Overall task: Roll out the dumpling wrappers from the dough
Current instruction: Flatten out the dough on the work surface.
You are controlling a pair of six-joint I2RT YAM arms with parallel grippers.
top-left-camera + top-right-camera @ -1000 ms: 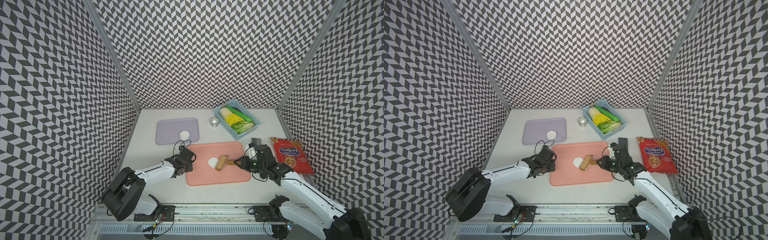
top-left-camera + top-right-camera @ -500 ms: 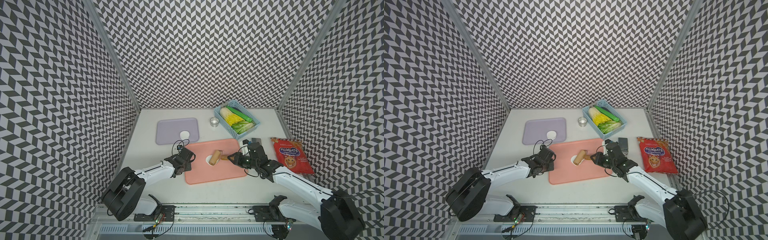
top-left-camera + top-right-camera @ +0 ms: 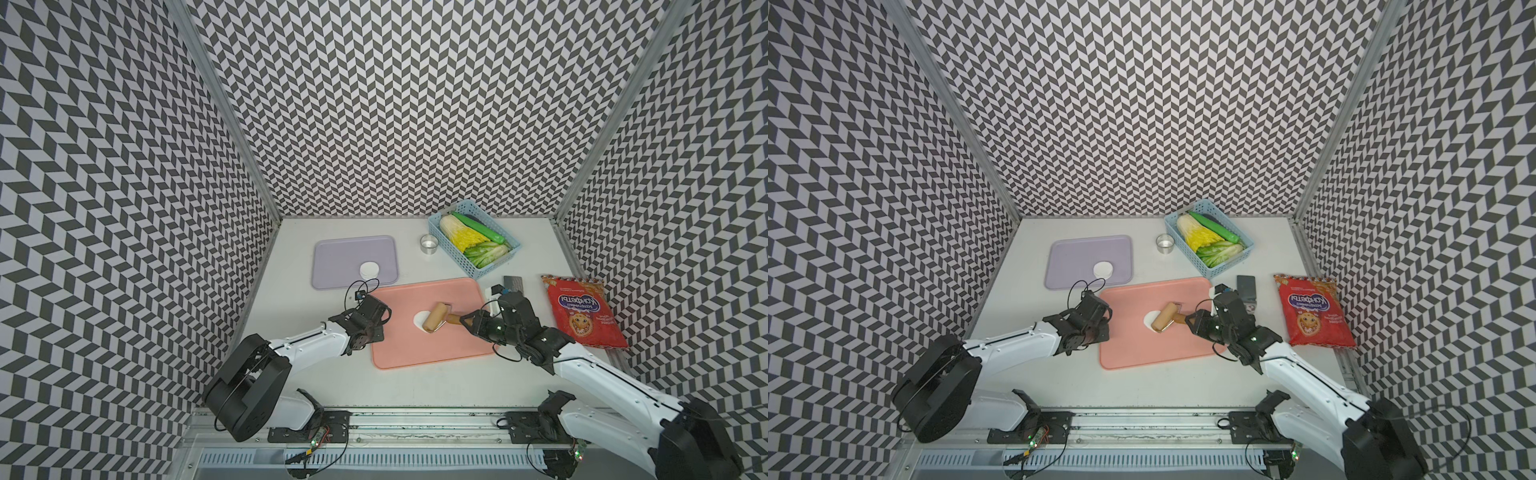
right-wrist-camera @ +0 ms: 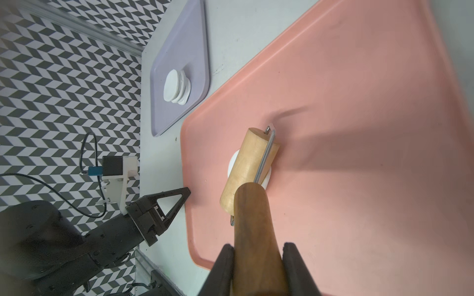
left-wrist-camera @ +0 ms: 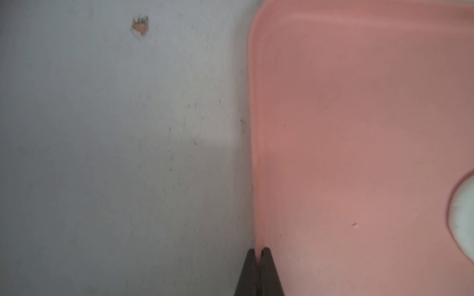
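While left end effector (image 5: 259, 252) pinches tray rim (image 5: 252, 102), right end effector (image 4: 259, 249) clamps roller handle (image 4: 252, 212)

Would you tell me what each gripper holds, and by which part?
Right gripper grips the roller by its handle; left gripper pinches the pink tray by its rim.

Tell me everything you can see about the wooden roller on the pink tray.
The roller is a pale wooden cylinder on a thin metal frame, joined to a darker brown wooden handle. The right tool is shut on that handle, one finger on each side. The cylinder lies on its side across the white dough, covering most of it, near the middle of the pink tray.
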